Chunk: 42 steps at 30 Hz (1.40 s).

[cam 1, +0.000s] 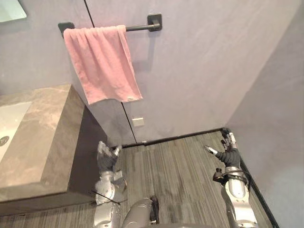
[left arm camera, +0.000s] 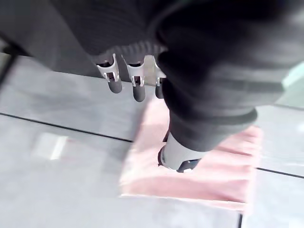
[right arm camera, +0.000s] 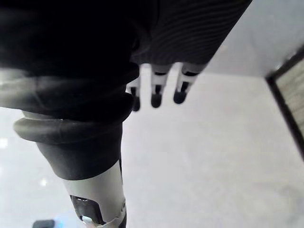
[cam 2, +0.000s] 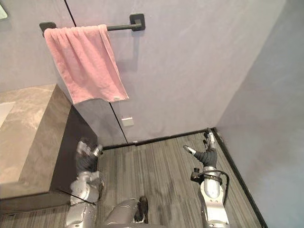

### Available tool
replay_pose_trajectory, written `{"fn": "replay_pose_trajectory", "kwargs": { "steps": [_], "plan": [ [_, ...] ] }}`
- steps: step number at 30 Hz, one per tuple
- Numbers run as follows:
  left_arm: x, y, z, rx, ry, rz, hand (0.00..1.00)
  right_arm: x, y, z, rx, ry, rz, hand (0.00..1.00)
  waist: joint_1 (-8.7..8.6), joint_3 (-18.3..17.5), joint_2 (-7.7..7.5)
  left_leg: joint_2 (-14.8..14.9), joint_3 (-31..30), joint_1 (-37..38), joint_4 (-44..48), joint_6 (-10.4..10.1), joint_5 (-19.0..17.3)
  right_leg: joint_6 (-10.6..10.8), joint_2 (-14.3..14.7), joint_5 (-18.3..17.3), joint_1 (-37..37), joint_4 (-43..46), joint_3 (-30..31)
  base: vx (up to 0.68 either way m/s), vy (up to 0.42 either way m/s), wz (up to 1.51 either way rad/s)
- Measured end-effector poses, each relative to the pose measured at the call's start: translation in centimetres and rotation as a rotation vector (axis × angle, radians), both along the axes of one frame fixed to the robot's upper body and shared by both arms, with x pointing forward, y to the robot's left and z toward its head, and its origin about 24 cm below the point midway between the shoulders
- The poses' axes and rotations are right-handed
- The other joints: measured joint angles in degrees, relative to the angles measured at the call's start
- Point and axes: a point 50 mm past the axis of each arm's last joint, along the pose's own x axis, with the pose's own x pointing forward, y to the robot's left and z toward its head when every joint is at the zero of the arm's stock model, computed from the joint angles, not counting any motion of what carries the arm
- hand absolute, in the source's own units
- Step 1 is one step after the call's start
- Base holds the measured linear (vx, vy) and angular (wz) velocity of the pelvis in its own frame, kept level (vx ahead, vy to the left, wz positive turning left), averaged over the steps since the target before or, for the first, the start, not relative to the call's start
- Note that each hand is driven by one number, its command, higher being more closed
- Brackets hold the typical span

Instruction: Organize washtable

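**Towel on bar, both hands low and empty**

I see the pink towel (cam 1: 102,64) draped over the dark towel bar (cam 1: 140,27) on the wall, well above my left hand (cam 1: 107,157) and not touching it. In the left wrist view it shows past the fingers (left arm camera: 114,78). The washtable (cam 1: 52,128) stands just beside the left hand, its stone top higher than the hand and the sink (cam 1: 9,126) further out. Left hand: fingers straight, thumb apart, holding nothing. Right hand (cam 1: 229,153): well apart from the towel, near the wall corner above the wood-grain floor (cam 1: 180,166), fingers spread, empty. A small pale wall plate (cam 1: 137,121) sits above the left hand, below the towel
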Motion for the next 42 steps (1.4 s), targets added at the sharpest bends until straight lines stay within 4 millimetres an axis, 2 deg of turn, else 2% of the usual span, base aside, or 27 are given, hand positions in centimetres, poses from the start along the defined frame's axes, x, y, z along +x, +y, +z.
{"fn": "replay_pose_trajectory", "kwargs": {
  "steps": [1, 2, 3, 5, 6, 7, 8, 9, 10, 11, 12, 13, 14, 17, 18, 20, 21, 22, 23, 24, 25, 27, 30, 33, 35, 38, 42],
  "plan": [
    [0.6, -1.5, 2.7, 0.126, -0.093, -0.024, 0.00, -0.3, 1.0, 0.5, 0.011, -0.021, 0.022, 0.00, -0.62, 1.0, -1.62, -2.3, -0.8, 6.0, -0.9, 2.4, -1.6, 0.8, -2.2, 8.2, -10.5, 27.9, 6.6, 1.07, 0.079, 0.80],
    [0.4, -1.9, 3.1, 0.172, -0.102, -0.023, 0.00, -0.4, 2.0, 1.1, 0.018, -0.046, 0.065, 0.00, -1.31, 1.3, -1.54, -2.6, -1.8, 11.1, -2.7, 3.3, -2.1, 0.8, -1.6, 8.2, -13.6, 36.4, 8.6, 1.02, 0.064, 0.65],
    [0.0, -1.8, 3.5, 0.208, -0.106, -0.002, 0.00, -0.4, 2.8, 1.8, 0.030, -0.081, 0.100, 0.00, -1.43, 1.7, -0.59, -1.6, -2.0, 16.6, -5.0, 3.3, -2.2, 0.4, -0.6, 7.9, -15.5, 38.8, 8.8, 0.60, 0.028, 0.25],
    [-0.5, -1.6, 4.5, 0.259, -0.141, 0.049, 0.00, -0.7, 3.7, 2.7, 0.054, -0.131, 0.127, 0.00, -1.47, 1.7, 0.71, 0.0, -2.8, 22.4, -8.3, 3.3, -2.1, 0.7, 1.2, 7.5, -18.9, 35.7, 8.2, 0.56, -0.003, 0.13],
    [-0.7, -1.2, 5.7, 0.286, -0.190, 0.097, 0.00, -0.9, 4.0, 3.3, 0.062, -0.160, 0.138, 0.00, -1.63, 1.5, 0.31, 1.0, -4.9, 25.5, -9.2, 1.1, -3.4, 1.1, 2.4, 6.7, -22.1, 29.3, 8.0, 0.61, -0.067, 0.32],
    [-0.8, -1.1, 6.0, 0.295, -0.202, 0.116, 0.00, -0.9, 4.1, 3.4, 0.062, -0.166, 0.144, 0.00, -1.86, 1.4, 0.15, 1.5, -5.5, 26.5, -9.6, -0.4, -4.2, 0.9, 3.1, 6.3, -23.3, 26.2, 8.0, 0.64, -0.121, 0.46],
    [-0.9, -0.7, 6.1, 0.306, -0.208, 0.151, 0.00, -0.9, 4.2, 3.5, 0.063, -0.172, 0.146, 0.00, -2.13, 1.4, 0.09, 2.2, -6.3, 27.6, -9.6, -3.5, -6.0, 0.8, 4.1, 6.3, -24.8, 20.8, 7.9, 0.57, -0.138, 0.40],
    [-1.4, 0.3, 5.8, 0.326, -0.184, 0.215, 0.00, -0.9, 4.5, 3.3, 0.071, -0.164, 0.159, 0.00, -2.04, 0.9, -0.78, 2.5, -6.8, 28.6, -9.4, -6.7, -7.9, -1.0, 6.1, 9.3, -25.3, 8.3, 8.7, 0.55, -0.152, 0.33],
    [-1.6, 0.6, 5.7, 0.332, -0.175, 0.230, 0.00, -1.0, 4.7, 3.2, 0.074, -0.159, 0.165, 0.00, -2.00, 0.7, -1.30, 2.2, -7.0, 28.9, -9.3, -7.0, -8.3, -2.3, 6.1, 11.3, -25.1, 5.2, 9.0, 0.55, -0.160, 0.37],
    [-2.1, 1.2, 4.8, 0.343, -0.119, 0.265, 0.00, -1.1, 5.2, 2.6, 0.075, -0.129, 0.189, 0.00, -2.68, 0.1, -1.42, 2.3, -8.8, 30.8, -9.1, -7.6, -8.9, -4.1, 6.5, 13.8, -24.1, 3.5, 8.5, 0.55, -0.139, 0.35],
    [-2.8, 1.9, 4.4, 0.354, -0.087, 0.312, 0.00, -1.3, 5.1, 2.1, 0.062, -0.098, 0.200, 0.00, -2.28, -0.1, 0.77, 4.4, -9.9, 30.9, -7.2, -7.8, -8.7, -4.9, 7.9, 13.1, -21.7, 2.0, 7.2, 0.56, -0.127, 0.33],
    [-3.0, 2.1, 4.4, 0.363, -0.085, 0.334, 0.00, -1.3, 5.0, 2.0, 0.056, -0.095, 0.204, 0.00, -1.94, 0.1, 1.47, 4.9, -9.9, 30.6, -5.5, -8.1, -8.5, -5.5, 8.3, 12.7, -20.8, 1.2, 6.7, 0.54, -0.114, 0.23],
    [-3.1, 2.7, 4.6, 0.373, -0.089, 0.378, 0.00, -1.4, 5.1, 2.0, 0.044, -0.091, 0.224, 0.00, -1.30, 0.7, 1.83, 5.8, -10.1, 27.7, 1.1, -9.4, -8.2, -6.3, 8.3, 11.8, -18.8, 0.1, 6.6, 0.48, -0.123, 0.24],
    [-4.1, 4.3, 5.0, 0.404, -0.086, 0.490, 0.00, -1.4, 5.6, 1.9, 0.052, -0.087, 0.241, 0.00, -1.32, 1.2, 1.36, 8.0, -10.0, 21.0, 13.0, -9.2, -8.5, -6.8, 7.8, 11.6, -12.5, -3.6, 6.2, 0.37, -0.082, 0.43],
    [-5.0, 5.3, 5.4, 0.431, -0.092, 0.558, 0.00, -1.6, 5.4, 1.8, 0.054, -0.082, 0.227, 0.00, -1.19, 1.6, 0.37, 9.6, -8.9, 16.5, 16.2, -9.2, -8.5, -6.8, 6.7, 11.6, -9.7, -5.2, 5.2, 0.33, -0.038, 0.44],
    [-6.4, 6.0, 5.7, 0.463, -0.081, 0.629, 0.00, -2.3, 4.8, 1.5, 0.054, -0.077, 0.189, 0.00, -1.27, 1.6, -0.33, 11.1, -7.8, 12.5, 14.3, -9.1, -8.5, -6.8, 5.5, 11.5, -8.8, -5.5, 4.8, 0.29, 0.025, 0.00],
    [-7.3, 6.4, 5.7, 0.481, -0.058, 0.657, 0.00, -2.6, 4.4, 1.6, 0.048, -0.080, 0.180, 0.00, -1.17, 1.5, -0.22, 12.4, -7.8, 11.1, 8.5, -9.1, -8.0, -6.4, 5.0, 11.3, -8.4, -5.3, 4.6, 0.24, 0.115, -0.46],
    [-8.0, 6.3, 5.8, 0.498, -0.043, 0.662, 0.00, -2.9, 4.0, 1.7, 0.047, -0.083, 0.169, 0.00, -0.93, 1.1, 1.14, 13.5, -8.3, 10.5, -0.3, -8.4, 1.8, -3.8, 5.3, 9.8, -8.1, -4.5, 4.7, 0.18, 0.137, -0.53],
    [-8.2, 6.2, 5.9, 0.510, -0.042, 0.661, 0.00, -3.0, 3.8, 1.8, 0.049, -0.084, 0.166, 0.00, -0.78, 0.9, 1.46, 13.6, -9.3, 10.1, -0.8, -10.7, 2.1, -2.3, 5.5, 8.3, -8.0, -4.3, 5.1, 0.15, 0.154, -0.49],
    [-8.4, 6.2, 5.8, 0.519, -0.033, 0.658, 0.00, -3.2, 3.7, 1.7, 0.058, -0.083, 0.158, 0.00, -0.63, 0.6, 1.09, 12.5, -9.8, 10.8, -1.2, -12.0, 0.7, -1.6, 4.7, 6.9, -7.8, -4.5, 5.6, 0.10, 0.162, -0.11],
    [-8.3, 6.0, 5.7, 0.518, -0.029, 0.640, 0.00, -3.4, 3.4, 1.6, 0.066, -0.084, 0.138, 0.00, -1.44, 0.4, 0.45, 11.4, -10.6, 10.9, -2.4, -11.8, 0.5, -1.4, 3.6, 6.8, -7.9, -4.6, 5.1, 0.06, 0.159, 0.15],
    [-8.2, 5.9, 5.8, 0.516, -0.031, 0.622, 0.00, -3.9, 3.4, 1.3, 0.080, -0.069, 0.120, 0.00, -1.54, 0.2, -0.07, 9.9, -11.9, 12.1, -6.4, -11.8, 0.5, -0.1, 1.9, 6.1, -8.0, -5.1, 4.0, 0.00, 0.104, 0.42],
    [-8.5, 5.8, 5.4, 0.518, -0.002, 0.590, 0.00, -4.2, 3.8, 0.2, 0.088, -0.006, 0.158, 0.00, -1.08, 0.0, -0.80, 8.1, -14.8, 13.2, -10.3, -10.9, 1.3, 0.2, 0.7, 5.9, -6.8, -5.6, 2.1, -0.09, 0.042, 0.50],
    [-9.2, 5.6, 4.5, 0.482, 0.054, 0.565, 0.00, -4.3, 4.6, -0.2, 0.098, 0.024, 0.196, 0.00, -0.04, -0.1, -0.95, 7.6, -15.8, 13.8, -11.7, -11.1, 1.9, 0.0, 0.5, 5.6, -6.4, -5.9, 0.9, -0.09, -0.008, 0.28],
    [-9.0, 5.2, 3.9, 0.414, 0.068, 0.505, 0.00, -4.4, 5.0, -0.7, 0.103, 0.049, 0.222, 0.00, 0.53, -0.2, -0.99, 7.7, -16.4, 13.9, -13.3, -11.2, 2.8, 0.1, 0.6, 5.5, -6.4, -6.4, 0.1, -0.08, -0.028, 0.29],
    [-7.9, 3.2, 2.5, 0.222, 0.071, 0.305, 0.00, -4.4, 6.3, -1.0, 0.118, 0.075, 0.298, 0.00, 0.87, -0.7, -0.92, 8.2, -16.7, 13.9, -17.0, -11.3, 5.9, 0.2, 0.7, 5.9, -7.3, -6.6, -1.1, -0.01, -0.063, 0.20],
    [-7.3, 1.0, 0.5, 0.066, 0.118, 0.128, 0.00, -3.9, 8.1, -2.2, 0.129, 0.132, 0.398, 0.00, 0.19, -1.2, -1.40, 8.5, -16.8, 14.5, -17.6, -12.5, 7.1, -0.3, 1.1, 6.3, -7.3, -7.0, -1.2, 0.07, -0.029, 0.00]
  ]
}}
